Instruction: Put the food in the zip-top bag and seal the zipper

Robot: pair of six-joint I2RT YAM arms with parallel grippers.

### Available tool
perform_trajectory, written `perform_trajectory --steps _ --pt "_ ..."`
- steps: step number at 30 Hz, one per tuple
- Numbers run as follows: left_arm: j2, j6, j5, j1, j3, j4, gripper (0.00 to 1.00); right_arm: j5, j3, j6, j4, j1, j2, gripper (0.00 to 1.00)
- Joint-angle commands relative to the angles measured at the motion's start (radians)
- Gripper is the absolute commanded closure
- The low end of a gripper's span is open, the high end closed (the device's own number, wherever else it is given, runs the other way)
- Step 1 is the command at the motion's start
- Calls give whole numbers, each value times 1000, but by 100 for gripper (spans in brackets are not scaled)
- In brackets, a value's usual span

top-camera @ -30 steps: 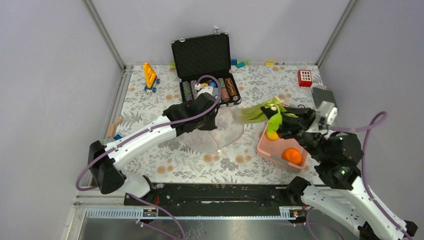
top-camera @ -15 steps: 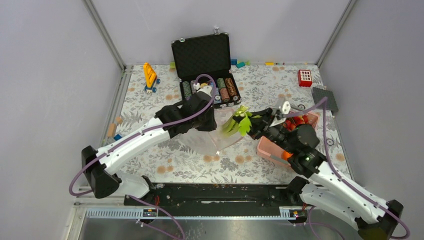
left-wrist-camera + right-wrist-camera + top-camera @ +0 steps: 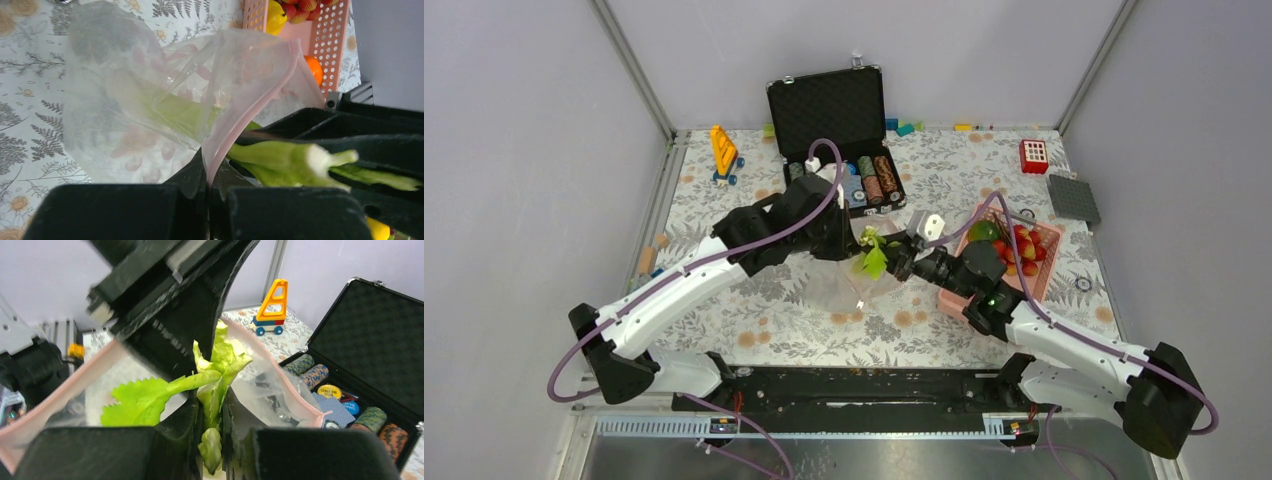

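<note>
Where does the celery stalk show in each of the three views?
Top external: celery stalk, centre, in the right gripper at the mouth of the zip-top bag.
Left wrist: stalk lower right, partly inside the bag.
Right wrist: stalk centre, leafy, clamped.
Shared landmark: the bag's pink zipper.

**Bag mouth crowded, near side open**

We see the mouth of the clear crinkly zip-top bag (image 3: 115, 115) blocked by the long pale-green celery stalk (image 3: 280, 156) and the right gripper (image 3: 212, 415). The left gripper (image 3: 207, 186) pinches its pink zipper strip (image 3: 260, 105). An open black poker-chip case (image 3: 829, 105) stands behind, a pink slatted plastic basket (image 3: 1041, 272) to the right. Bare floral tablecloth (image 3: 804, 325) lies in front.
</note>
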Motion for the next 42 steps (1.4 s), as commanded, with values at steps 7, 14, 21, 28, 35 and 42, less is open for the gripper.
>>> perform_trajectory --steps 7,14,21,28,35,42 --pt "-7 18 -138 -6 152 -12 100 107 192 -278 -567 83 -47 100" --pt "18 38 -110 -6 179 -11 100 470 388 -218 -830 153 80 84" --pt "30 33 -134 -6 182 -11 100 530 484 -256 -977 239 137 48" --pt "20 33 -182 -5 170 -12 100 317 456 -289 -964 245 -36 0" --pt "-30 23 -259 -5 103 -12 100 396 399 -115 -800 245 -208 0" --pt "-49 9 -265 -4 73 -6 100 495 394 103 -671 245 -221 0"
